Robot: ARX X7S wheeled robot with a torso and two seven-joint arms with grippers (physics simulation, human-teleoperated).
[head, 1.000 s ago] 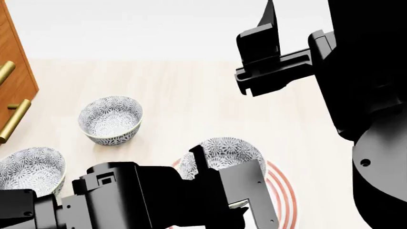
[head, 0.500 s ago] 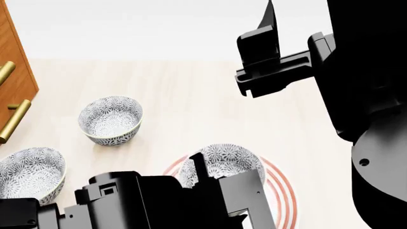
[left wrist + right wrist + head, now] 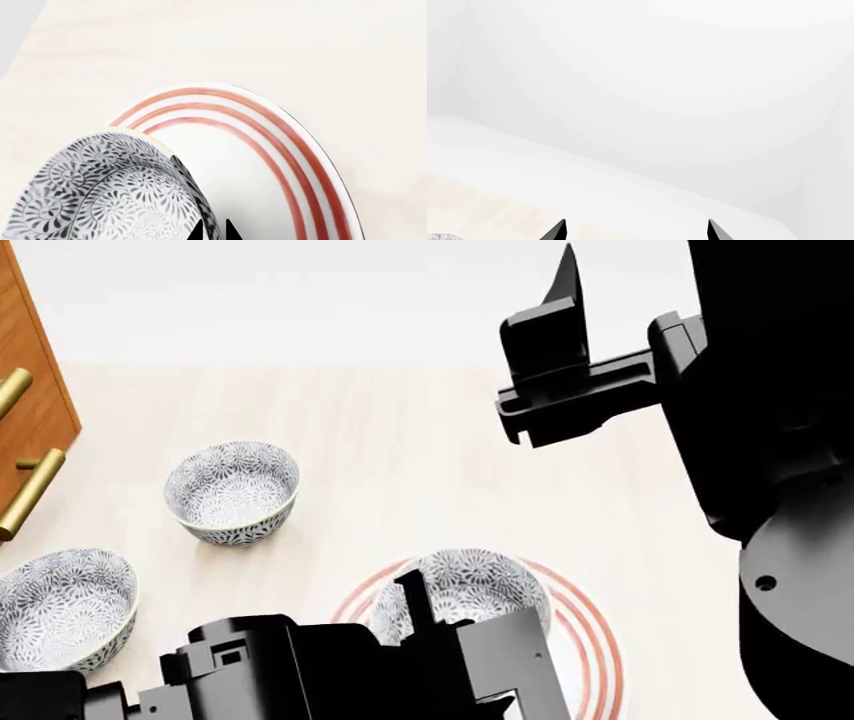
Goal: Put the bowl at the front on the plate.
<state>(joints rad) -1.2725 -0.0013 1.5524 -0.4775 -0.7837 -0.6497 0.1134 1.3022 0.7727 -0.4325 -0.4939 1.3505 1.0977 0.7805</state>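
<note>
The bowl [image 3: 470,588], white with a dense grey-blue flower pattern, is over the far part of the red-ringed plate [image 3: 597,640]. My left gripper [image 3: 424,618] is shut on the bowl's rim. In the left wrist view its two fingertips [image 3: 195,233] pinch the bowl's [image 3: 100,200] wall, one inside and one outside, with the plate's [image 3: 267,145] rings behind. Whether the bowl rests on the plate I cannot tell. My right gripper [image 3: 571,350] hangs open high above the table's far right; the right wrist view shows it [image 3: 635,232] empty, facing a white wall.
Two look-alike bowls stand to the left, one at mid-left [image 3: 231,490] and one at the near left edge [image 3: 60,605]. A wooden cabinet [image 3: 34,390] with brass handles [image 3: 30,490] borders the table's left side. The right arm's black body [image 3: 774,440] fills the right.
The left gripper and the bowl have shifted towards me and further over the plate, uncovering more of the plate's left rings. The right arm has barely moved.
</note>
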